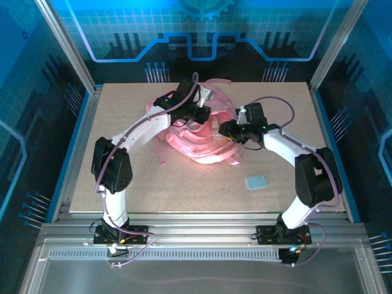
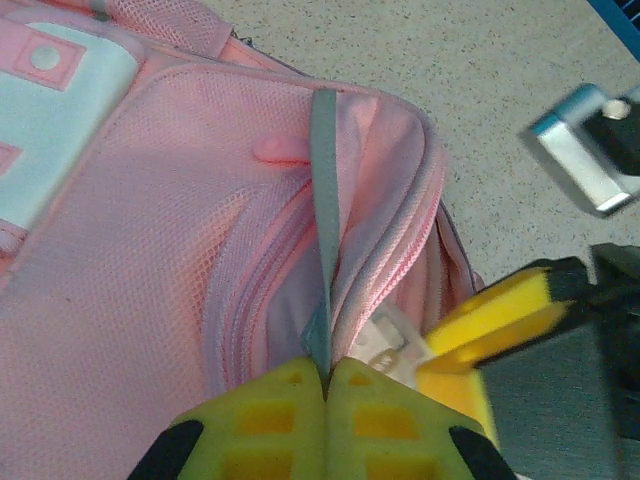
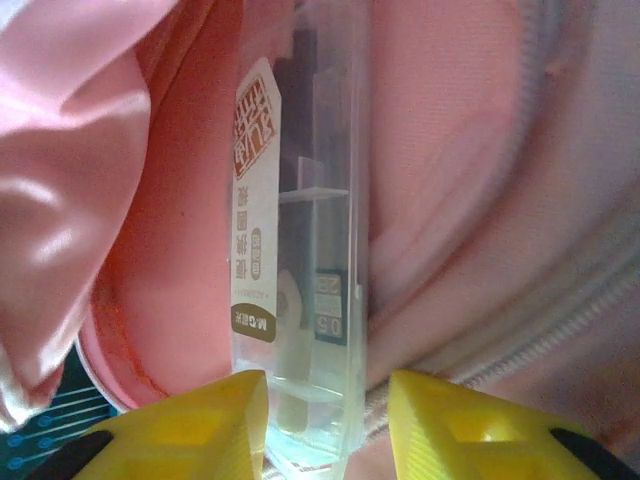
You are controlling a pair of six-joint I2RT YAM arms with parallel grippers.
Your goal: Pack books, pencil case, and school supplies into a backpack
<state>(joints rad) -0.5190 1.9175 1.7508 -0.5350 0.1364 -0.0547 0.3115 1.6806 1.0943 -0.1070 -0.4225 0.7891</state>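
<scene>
The left claw (image 2: 326, 378) is clamping shut on the grey strap (image 2: 322, 220) of the backpack (image 2: 130, 300), apparently pulling its pocket open, while the part-open right claw (image 3: 328, 392) is straddling the clear tube (image 3: 310, 250) inside, grip unclear.

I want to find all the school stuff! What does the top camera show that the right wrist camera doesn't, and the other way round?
Top camera: the light-blue pad lying alone on the table, right of the backpack. Right wrist camera: a clear labelled case standing between the right gripper's yellow fingertips, close up. Both: the pink backpack.
</scene>
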